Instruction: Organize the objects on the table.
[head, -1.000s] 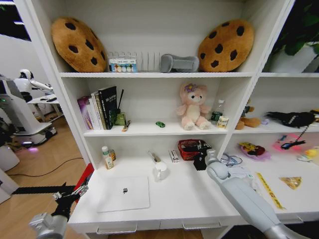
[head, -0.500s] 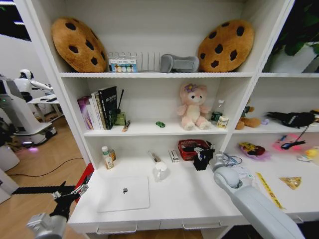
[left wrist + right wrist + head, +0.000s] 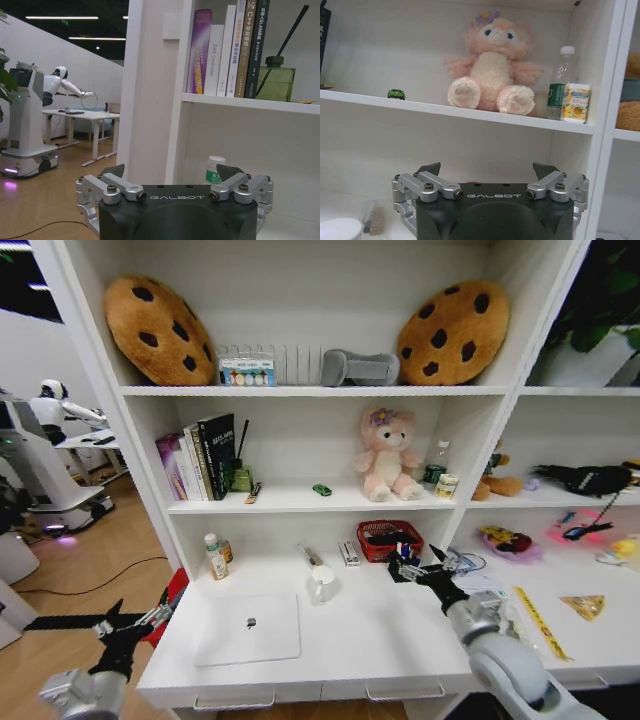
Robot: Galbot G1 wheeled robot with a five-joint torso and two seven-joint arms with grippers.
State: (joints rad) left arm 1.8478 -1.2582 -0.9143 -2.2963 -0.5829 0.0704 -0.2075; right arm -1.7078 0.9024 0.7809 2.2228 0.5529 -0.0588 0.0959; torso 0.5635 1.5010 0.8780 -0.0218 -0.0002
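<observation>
Right gripper hovers over the far right part of the table, just in front of the red basket; its fingers are spread wide and hold nothing. Left gripper hangs off the table's near left corner, also wide open and empty; it appears parked.

Laptop lies closed and flat on the near left of the table. The green toy car sits on the middle shelf, left of the pink bear; in the right wrist view the car stands clear on the shelf edge, well left of the bear's feet. The marker pens are in a black holder on the table, just in front of the red basket.

Judgement: the right arm seems to be backing away after setting down the pen holder. If the car is the target, approach level with the shelf, keep the fingers wide until they straddle it, and stay clear of the shelf lip and the bear.
</observation>
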